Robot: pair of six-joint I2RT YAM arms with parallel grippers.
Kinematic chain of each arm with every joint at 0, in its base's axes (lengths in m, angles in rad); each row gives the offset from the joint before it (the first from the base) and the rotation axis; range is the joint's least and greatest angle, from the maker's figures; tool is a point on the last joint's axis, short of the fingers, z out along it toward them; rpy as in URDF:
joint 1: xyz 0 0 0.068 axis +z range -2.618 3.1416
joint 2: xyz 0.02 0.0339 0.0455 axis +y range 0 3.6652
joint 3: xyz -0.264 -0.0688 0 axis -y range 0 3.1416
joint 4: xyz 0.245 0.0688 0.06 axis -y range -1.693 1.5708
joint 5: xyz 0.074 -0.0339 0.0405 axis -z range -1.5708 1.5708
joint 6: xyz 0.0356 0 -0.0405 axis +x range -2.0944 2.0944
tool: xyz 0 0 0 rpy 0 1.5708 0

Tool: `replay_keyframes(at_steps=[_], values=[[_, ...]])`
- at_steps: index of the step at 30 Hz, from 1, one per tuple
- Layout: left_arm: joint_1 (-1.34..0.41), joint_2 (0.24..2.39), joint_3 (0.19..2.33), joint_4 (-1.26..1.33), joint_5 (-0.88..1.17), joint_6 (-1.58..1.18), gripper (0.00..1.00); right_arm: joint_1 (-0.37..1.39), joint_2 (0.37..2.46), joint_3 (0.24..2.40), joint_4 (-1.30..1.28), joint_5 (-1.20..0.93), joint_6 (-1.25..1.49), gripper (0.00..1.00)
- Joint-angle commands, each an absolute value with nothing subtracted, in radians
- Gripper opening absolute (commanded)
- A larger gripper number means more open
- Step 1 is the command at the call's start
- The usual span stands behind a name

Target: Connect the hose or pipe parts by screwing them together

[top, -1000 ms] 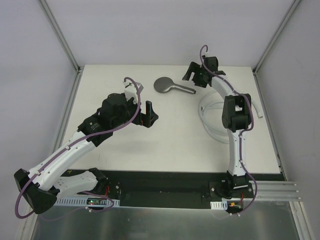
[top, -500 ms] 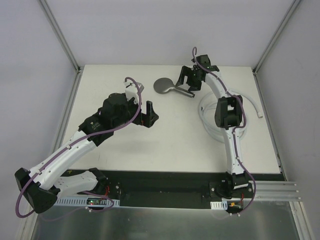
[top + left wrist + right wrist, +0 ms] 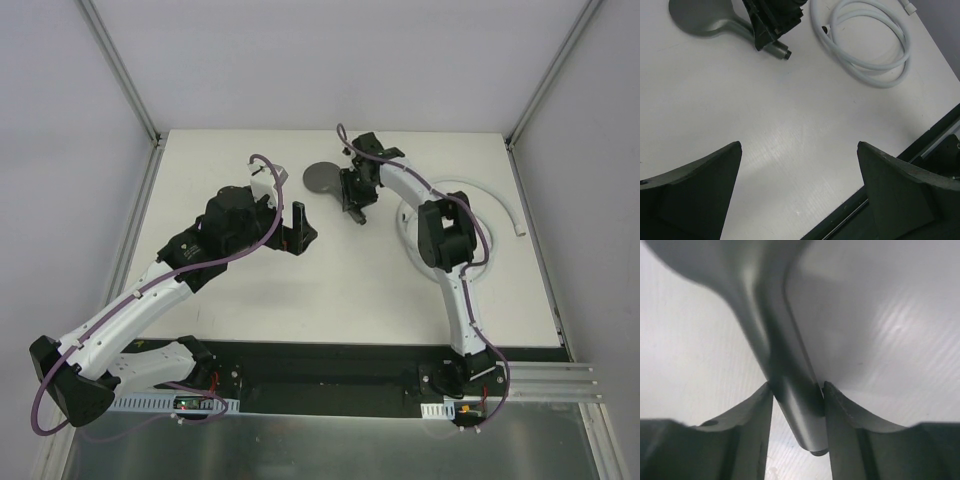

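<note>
shower head (image 3: pixel 322 177) left of hose (image 3: pixel 875 79) | both on table (image 3: pixel 300 290)

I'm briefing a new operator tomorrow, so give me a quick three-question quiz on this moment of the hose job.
1. True or false: the left gripper holds the hose.
2. What sits between the fingers of the right gripper? A) a hose fitting B) the handle of the shower head C) nothing
3. Fill in: the hose lies ____ on the table, apart from the shower head.

Key: 1 false, it is open and empty; 2 B; 3 coiled.
</note>
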State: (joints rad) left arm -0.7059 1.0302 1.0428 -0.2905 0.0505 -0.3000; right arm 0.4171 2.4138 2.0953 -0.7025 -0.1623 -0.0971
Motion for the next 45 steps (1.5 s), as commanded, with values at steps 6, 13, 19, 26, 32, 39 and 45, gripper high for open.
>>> replay_keyframes(at_steps=[6, 13, 19, 26, 32, 39, 45], values=[[-0.701, 1.014, 1.045, -0.308, -0.087, -0.388, 0.96, 0.52, 2.042, 1.59, -0.39, -0.078, -0.083, 0.08], [-0.566, 1.023, 0.959, -0.325, 0.142, -0.621, 0.91, 0.557, 1.7, 1.021, 0.26, -0.238, 0.096, 0.01], [-0.479, 1.058, 0.853, -0.186, 0.331, -0.704, 0.9, 0.606, 1.585, 0.813, 0.455, -0.296, 0.178, 0.01], [-0.488, 1.169, 0.792, 0.024, 0.376, -0.77, 0.88, 0.679, 1.454, 0.669, 0.627, -0.334, 0.247, 0.01], [-0.512, 1.265, 0.753, 0.159, 0.371, -0.811, 0.86, 0.718, 1.358, 0.575, 0.735, -0.327, 0.304, 0.01], [-0.583, 1.39, 0.778, 0.251, 0.374, -0.868, 0.78, 0.752, 1.335, 0.52, 0.811, -0.305, 0.34, 0.01], [-0.588, 1.436, 0.759, 0.336, 0.406, -0.913, 0.59, 0.764, 1.327, 0.505, 0.838, -0.287, 0.353, 0.01]])
